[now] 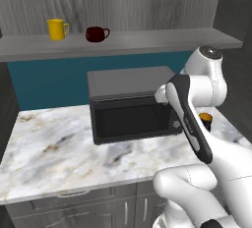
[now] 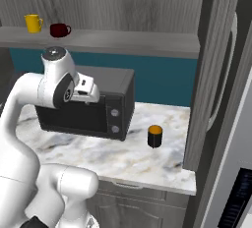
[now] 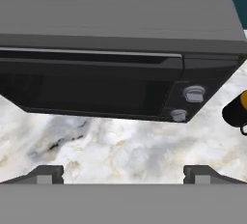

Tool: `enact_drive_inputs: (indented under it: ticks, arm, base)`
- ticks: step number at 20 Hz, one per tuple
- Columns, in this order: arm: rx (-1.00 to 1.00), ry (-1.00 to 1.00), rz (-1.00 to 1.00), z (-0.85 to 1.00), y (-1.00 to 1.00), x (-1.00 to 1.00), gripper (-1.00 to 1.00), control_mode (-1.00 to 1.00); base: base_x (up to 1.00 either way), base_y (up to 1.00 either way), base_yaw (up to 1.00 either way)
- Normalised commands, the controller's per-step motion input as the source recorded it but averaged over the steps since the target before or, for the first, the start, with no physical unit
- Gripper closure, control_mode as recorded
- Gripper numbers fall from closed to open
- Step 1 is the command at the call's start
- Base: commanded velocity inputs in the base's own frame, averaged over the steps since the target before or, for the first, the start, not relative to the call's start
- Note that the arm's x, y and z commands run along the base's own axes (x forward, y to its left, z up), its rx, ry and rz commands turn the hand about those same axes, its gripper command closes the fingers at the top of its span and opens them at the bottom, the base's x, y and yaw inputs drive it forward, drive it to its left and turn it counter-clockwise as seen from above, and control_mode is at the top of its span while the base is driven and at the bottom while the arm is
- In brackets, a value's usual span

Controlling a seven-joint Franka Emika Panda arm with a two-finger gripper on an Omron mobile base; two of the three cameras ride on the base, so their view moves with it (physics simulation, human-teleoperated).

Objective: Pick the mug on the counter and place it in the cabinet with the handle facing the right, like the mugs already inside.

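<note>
Black microwave [image 1: 133, 105] (two knobs), door closed.

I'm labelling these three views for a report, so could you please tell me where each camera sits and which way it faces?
Left base view: behind the arm's left, looking forward and down at the microwave and cabinet; arm at lower right.
Right base view: behind its right, facing the counter and mug; arm at lower left.
Hand view: on the hand, facing the microwave's front; open gripper at the bottom.
All three share the microwave and mug.
</note>
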Motion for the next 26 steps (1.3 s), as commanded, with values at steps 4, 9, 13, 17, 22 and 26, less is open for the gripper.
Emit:
enact_drive_inputs:
  ticks: [4, 9, 13, 17, 22, 26]
  arm:
    - [-0.04, -0.02, 0.00, -0.22, -0.05, -0.01, -1.00, -1.00]
    - [-0.05, 0.00, -0.01, -0.20, -0.15, 0.00, -1.00, -1.00]
    - [-0.04, -0.03, -0.02, -0.14, -0.22, 0.00, -1.00, -1.00]
    - [-0.01, -0.06, -0.04, -0.07, -0.30, -0.09, -1.00, -1.00]
    - [0.00, -0.06, -0.03, -0.09, -0.36, -0.11, -1.00, -1.00]
    - [0.00, -0.03, -0.03, -0.16, -0.37, -0.06, -1.00, -1.00]
  base:
    - [0.00, 0.00, 0.00]
    - [0.00, 0.00, 0.00]
    - [0.00, 0.00, 0.00]
    - [0.00, 0.00, 0.00]
    - [0.00, 0.00, 0.00]
    - [0.00, 0.00, 0.00]
